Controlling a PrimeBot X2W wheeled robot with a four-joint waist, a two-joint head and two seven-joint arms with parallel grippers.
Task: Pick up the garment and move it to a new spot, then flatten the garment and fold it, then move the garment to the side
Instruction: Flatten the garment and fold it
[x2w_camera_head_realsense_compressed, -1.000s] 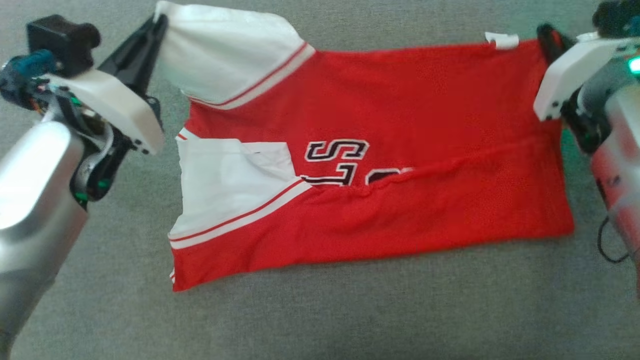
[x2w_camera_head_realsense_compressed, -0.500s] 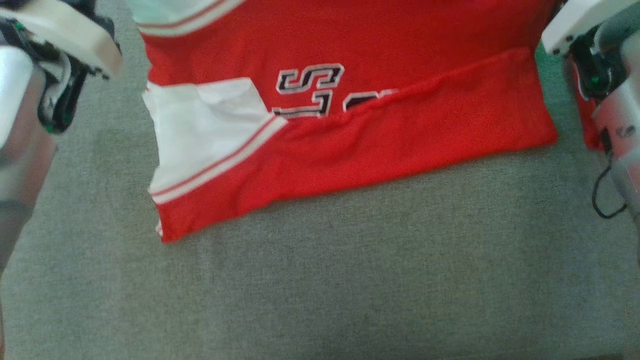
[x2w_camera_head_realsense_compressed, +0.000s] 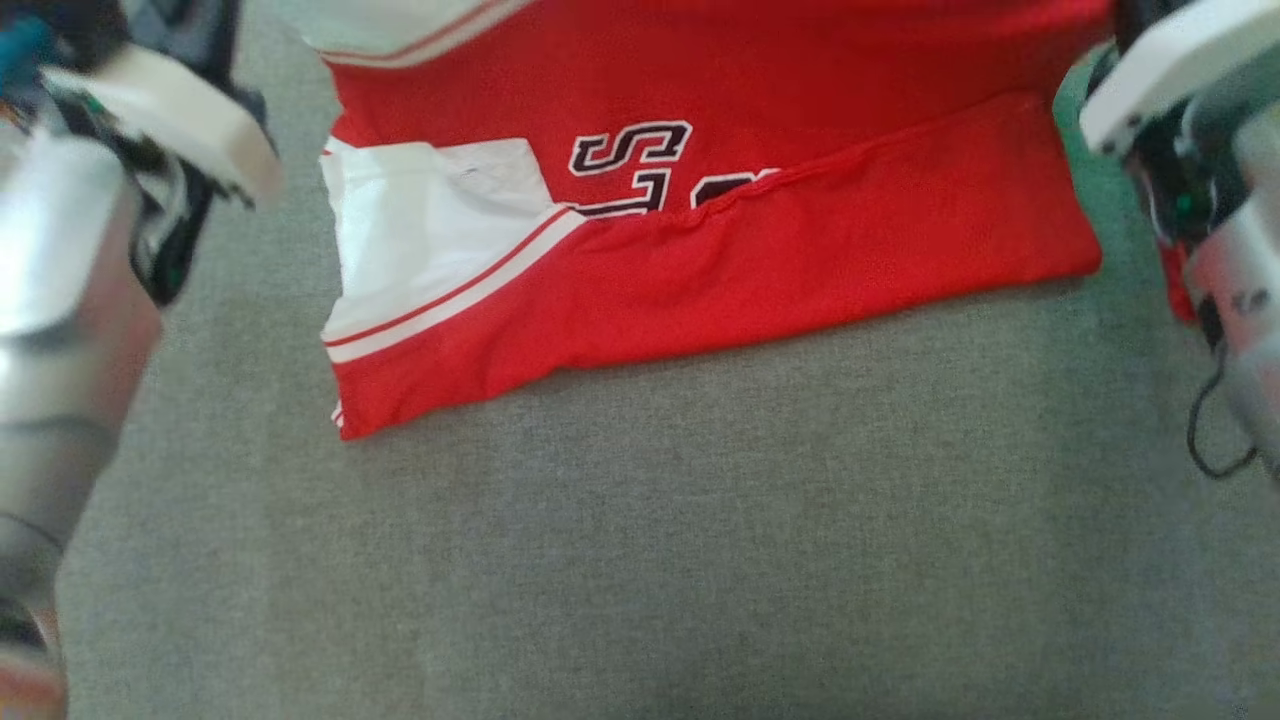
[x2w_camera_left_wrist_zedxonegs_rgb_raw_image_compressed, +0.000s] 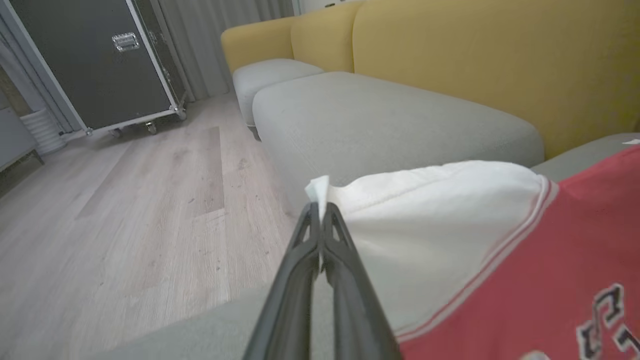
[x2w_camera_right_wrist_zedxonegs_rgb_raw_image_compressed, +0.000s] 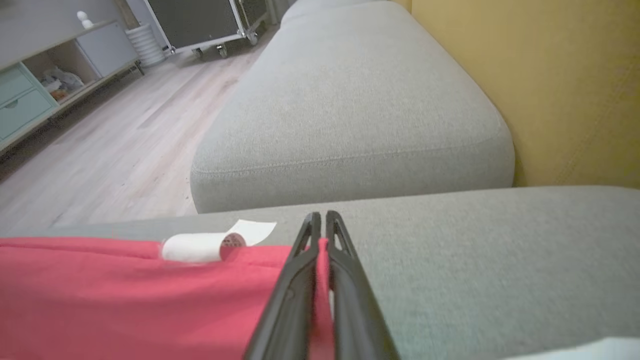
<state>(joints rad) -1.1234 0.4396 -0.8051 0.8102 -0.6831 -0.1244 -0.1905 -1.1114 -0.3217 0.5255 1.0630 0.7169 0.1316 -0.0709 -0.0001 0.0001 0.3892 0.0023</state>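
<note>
shifted garment (x2w_camera_head_realsense_compressed: 800, 230), corner in left tool (x2w_camera_left_wrist_zedxonegs_rgb_raw_image_compressed: 320, 209)

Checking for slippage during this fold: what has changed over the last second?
The head camera has dipped, so the garment sits higher in view; no move of its own is clear. Nothing taken or released: left gripper stays shut on the white sleeve, right gripper on the red hem. Fold line unchanged.

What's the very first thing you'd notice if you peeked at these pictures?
The big red-and-white jersey jumps out first, spread across the grey cushion in the head view. The left gripper pinches its white sleeve and the right gripper pinches its red edge, both shut tight. Behind them rises a yellow sofa back.
</note>
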